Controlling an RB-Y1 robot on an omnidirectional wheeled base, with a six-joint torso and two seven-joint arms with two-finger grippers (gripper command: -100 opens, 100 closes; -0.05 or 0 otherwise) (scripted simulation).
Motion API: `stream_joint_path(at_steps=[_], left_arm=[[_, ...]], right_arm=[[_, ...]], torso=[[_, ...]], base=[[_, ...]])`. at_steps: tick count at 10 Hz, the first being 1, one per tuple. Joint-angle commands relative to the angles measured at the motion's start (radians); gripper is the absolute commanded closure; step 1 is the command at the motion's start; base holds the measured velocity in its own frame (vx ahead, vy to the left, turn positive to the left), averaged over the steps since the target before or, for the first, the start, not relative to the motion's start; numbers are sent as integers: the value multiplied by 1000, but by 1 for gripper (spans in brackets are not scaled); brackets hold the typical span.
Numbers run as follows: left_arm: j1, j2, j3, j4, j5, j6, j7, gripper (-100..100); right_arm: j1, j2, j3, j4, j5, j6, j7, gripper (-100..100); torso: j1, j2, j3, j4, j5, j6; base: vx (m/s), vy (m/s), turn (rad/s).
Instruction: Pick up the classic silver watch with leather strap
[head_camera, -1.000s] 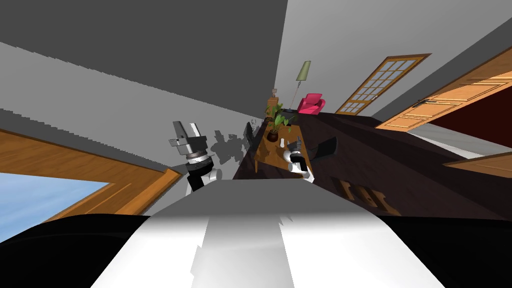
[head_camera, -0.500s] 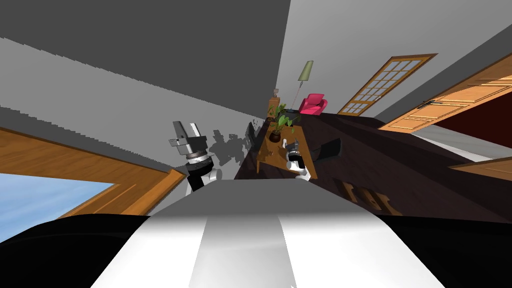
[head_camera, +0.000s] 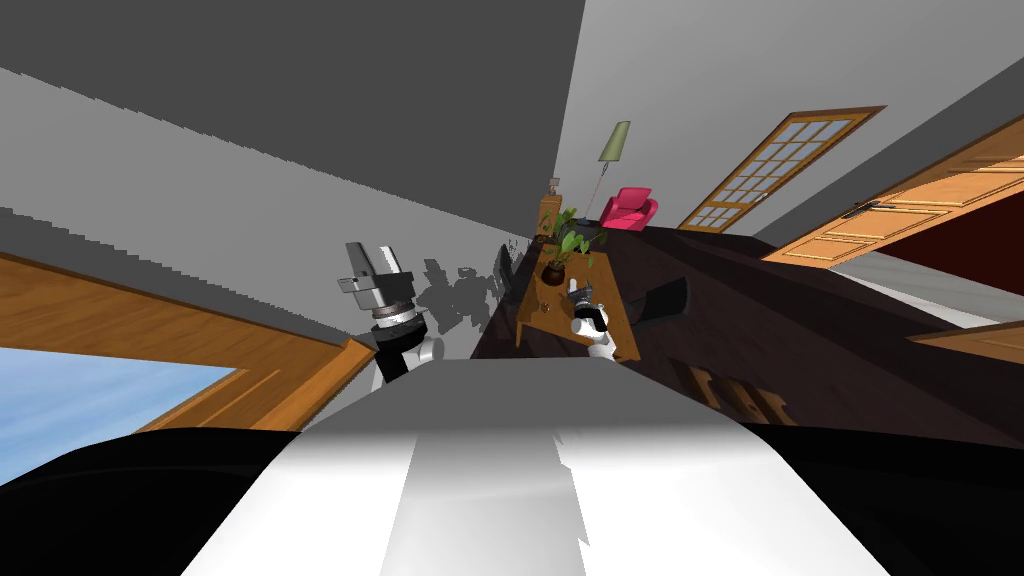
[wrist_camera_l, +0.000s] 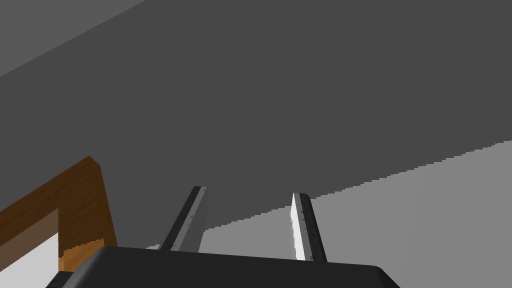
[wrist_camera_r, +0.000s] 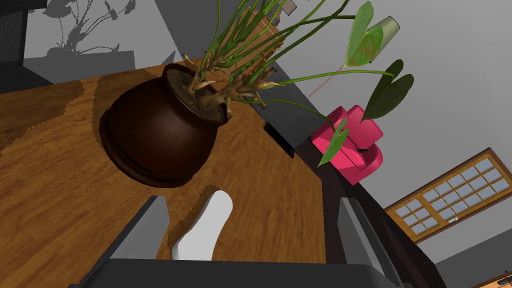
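Observation:
A small white rounded object (wrist_camera_r: 205, 225) lies on the wooden table (wrist_camera_r: 55, 200), just in front of a dark brown plant pot (wrist_camera_r: 155, 135). I cannot tell whether it is the watch. My right gripper (wrist_camera_r: 252, 202) hovers low over the table and is open; the white object sits between its fingers, close to one finger (wrist_camera_r: 145, 225). In the head view the right gripper (head_camera: 580, 292) is over the table (head_camera: 535, 325) beside the plant (head_camera: 560, 250). My left gripper (head_camera: 365, 270) is raised by the grey wall, open and holding nothing (wrist_camera_l: 247, 222).
A flat dark thing (wrist_camera_r: 278, 139) lies on the table beyond the pot. A dark chair (head_camera: 660, 298) stands at the table's right side. Further back are a pink armchair (head_camera: 628, 210), a floor lamp (head_camera: 612, 145) and a glazed wooden door (head_camera: 775, 165).
My right hand has moved left over the table toward the white object, and now covers it in the head view. The head view has shifted slightly. The left arm has not moved.

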Motion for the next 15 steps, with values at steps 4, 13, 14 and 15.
stream_joint_path(at_steps=[4, 13, 14, 15], left_arm=[[0, 0, 0, 0, 0, 0, 0, 0], [0, 0, 0, 0, 0, 0, 0, 0], [0, 0, 0, 0, 0, 0, 0, 0], [0, 0, 0, 0, 0, 0, 0, 0]], right_arm=[[-72, 7, -17, 141, -88, 77, -48, -100], [-195, 9, -41, 388, -229, 202, -114, -100], [-223, 9, -45, 443, -263, 233, -129, -100], [-251, 10, -50, 468, -296, 259, -143, -100]], torso=[[-1, 1, 1, 0, 0, 0], [-3, 1, 0, 0, -1, 0], [-3, 1, 1, 0, 0, 0], [-3, 1, 1, 0, -1, 1]], base=[[11, 32, 9], [13, 13, -2], [12, 1, -10], [18, -2, -20]])
